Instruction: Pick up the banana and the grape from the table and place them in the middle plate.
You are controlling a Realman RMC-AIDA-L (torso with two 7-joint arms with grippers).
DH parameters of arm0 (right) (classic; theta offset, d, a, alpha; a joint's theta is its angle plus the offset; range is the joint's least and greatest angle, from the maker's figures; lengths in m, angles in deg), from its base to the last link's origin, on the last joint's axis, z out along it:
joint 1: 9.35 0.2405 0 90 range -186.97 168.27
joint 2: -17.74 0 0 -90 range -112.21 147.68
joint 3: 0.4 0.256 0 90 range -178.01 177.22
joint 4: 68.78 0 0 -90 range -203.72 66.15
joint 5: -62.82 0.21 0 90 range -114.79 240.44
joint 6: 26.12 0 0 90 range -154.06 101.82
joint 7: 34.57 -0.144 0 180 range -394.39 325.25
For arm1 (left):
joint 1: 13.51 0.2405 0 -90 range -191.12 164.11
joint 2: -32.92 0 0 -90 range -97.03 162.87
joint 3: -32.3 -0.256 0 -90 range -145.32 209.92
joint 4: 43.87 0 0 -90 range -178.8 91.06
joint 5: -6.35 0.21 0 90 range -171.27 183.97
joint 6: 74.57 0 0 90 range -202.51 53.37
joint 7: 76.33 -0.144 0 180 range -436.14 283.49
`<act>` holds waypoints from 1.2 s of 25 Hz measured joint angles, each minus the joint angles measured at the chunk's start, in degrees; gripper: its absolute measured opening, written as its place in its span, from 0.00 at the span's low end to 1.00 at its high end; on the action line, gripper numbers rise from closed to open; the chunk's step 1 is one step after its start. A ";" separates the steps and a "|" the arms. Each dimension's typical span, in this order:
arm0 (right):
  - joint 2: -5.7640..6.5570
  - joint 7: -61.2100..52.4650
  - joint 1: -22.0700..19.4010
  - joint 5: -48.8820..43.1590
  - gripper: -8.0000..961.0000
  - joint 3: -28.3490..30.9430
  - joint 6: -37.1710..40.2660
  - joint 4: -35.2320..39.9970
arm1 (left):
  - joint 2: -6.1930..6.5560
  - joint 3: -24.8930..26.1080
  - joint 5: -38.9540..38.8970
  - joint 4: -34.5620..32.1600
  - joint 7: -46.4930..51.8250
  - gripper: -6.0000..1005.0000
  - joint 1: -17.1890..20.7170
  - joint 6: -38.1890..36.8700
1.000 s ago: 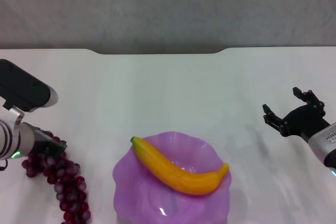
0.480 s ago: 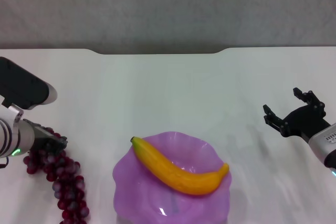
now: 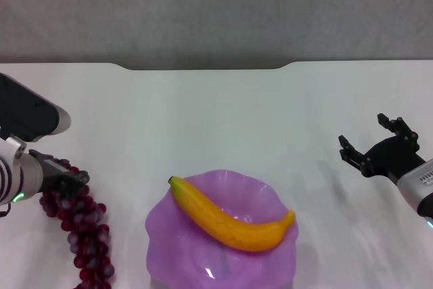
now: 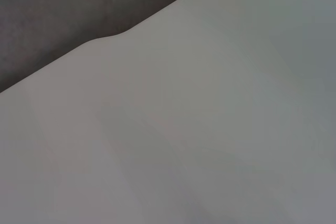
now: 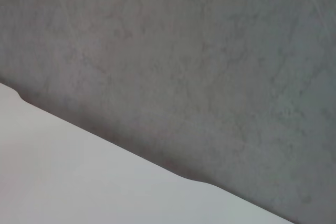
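The yellow banana [image 3: 230, 221] lies across the purple scalloped middle plate [image 3: 169, 248] at the near centre of the white table [image 3: 216, 113]. At the near left the dark red grape [image 3: 84, 235] bunch trails toward the front edge. My left gripper [image 3: 66, 182] is shut on its upper end. My right gripper [image 3: 367, 135] hovers open to the right of the plate with nothing between its fingers. Neither wrist view shows any of the task's objects, only tabletop and wall.
A grey wall [image 3: 216, 5] rises behind the table's notched far edge [image 3: 203, 67]. The left wrist view shows bare tabletop [image 4: 210, 129] and that edge. The right wrist view shows mostly wall [image 5: 184, 51].
My left gripper has shifted a little to the right, and the upper end of the grape bunch has moved with it. The right arm, banana and plate have stayed still.
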 joint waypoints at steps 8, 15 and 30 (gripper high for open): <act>-0.01 0.00 -0.07 0.00 0.91 0.00 0.00 0.09 | -0.02 -0.87 -1.46 -3.57 -0.25 0.37 2.34 -0.07; -0.01 0.00 -0.16 0.00 0.91 0.00 0.00 0.27 | 0.04 -2.96 -1.88 -9.19 -0.33 0.37 6.67 -2.98; -0.01 0.00 -0.22 0.00 0.91 0.00 0.01 0.46 | 0.24 -3.87 -4.03 -19.33 -1.57 0.36 13.09 -4.38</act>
